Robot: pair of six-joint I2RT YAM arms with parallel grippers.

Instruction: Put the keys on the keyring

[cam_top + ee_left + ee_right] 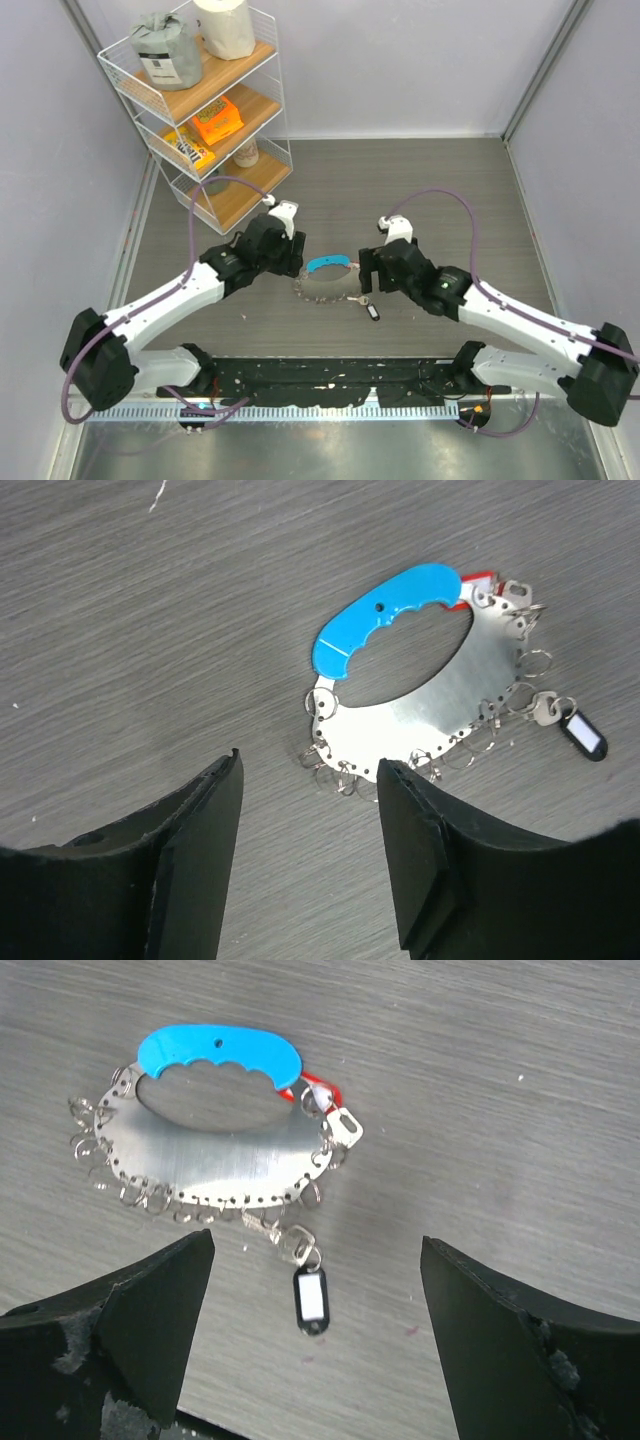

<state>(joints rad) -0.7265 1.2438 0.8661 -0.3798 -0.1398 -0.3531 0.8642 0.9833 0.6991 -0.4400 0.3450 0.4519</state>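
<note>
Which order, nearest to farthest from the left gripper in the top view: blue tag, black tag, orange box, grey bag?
From the left gripper:
1. Blue tag, just to its right.
2. Black tag, further right, toward the near edge.
3. Orange box, back left, on the middle shelf of the rack.
4. Grey bag, top shelf, farthest back.

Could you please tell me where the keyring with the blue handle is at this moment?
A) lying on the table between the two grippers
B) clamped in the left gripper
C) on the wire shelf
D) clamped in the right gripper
A: the keyring lies flat on the table, with the left gripper and right gripper both open and empty.
</note>
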